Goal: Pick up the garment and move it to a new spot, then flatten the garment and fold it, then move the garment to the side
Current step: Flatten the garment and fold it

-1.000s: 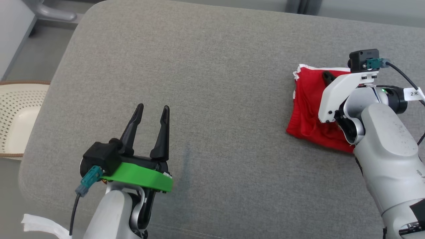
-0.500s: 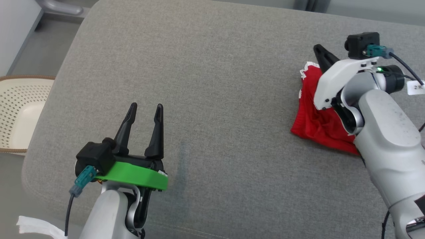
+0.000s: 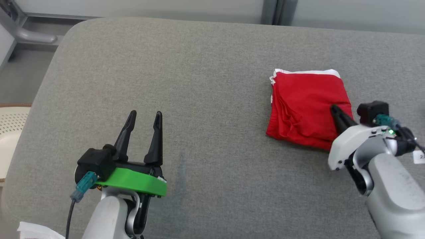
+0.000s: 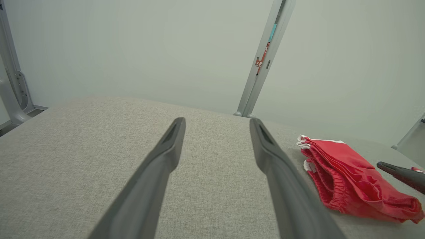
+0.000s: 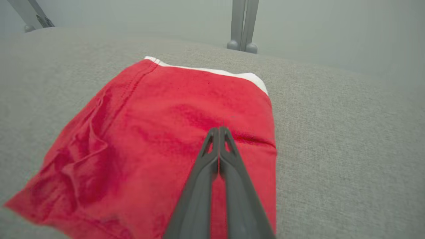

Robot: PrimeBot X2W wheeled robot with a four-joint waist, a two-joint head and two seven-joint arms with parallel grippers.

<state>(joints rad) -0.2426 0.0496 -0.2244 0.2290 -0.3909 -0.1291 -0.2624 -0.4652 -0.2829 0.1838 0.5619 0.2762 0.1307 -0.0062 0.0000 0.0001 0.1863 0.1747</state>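
Folded red cloth garment (image 3: 305, 103), white trim, lay at right side of grey fabric cushion (image 3: 199, 66). Soft, floppy: pinch the stacked edge. Right gripper (image 5: 219, 130) pinched closed above it, probably empty; left gripper (image 3: 145, 114) spread wide.

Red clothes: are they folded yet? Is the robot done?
Nearly. Done: the red garment lies folded square at the right side of the grey cushion. In hand: nothing; the right gripper is shut over it, the left gripper open, well apart. Left: probably just drawing the arms away.
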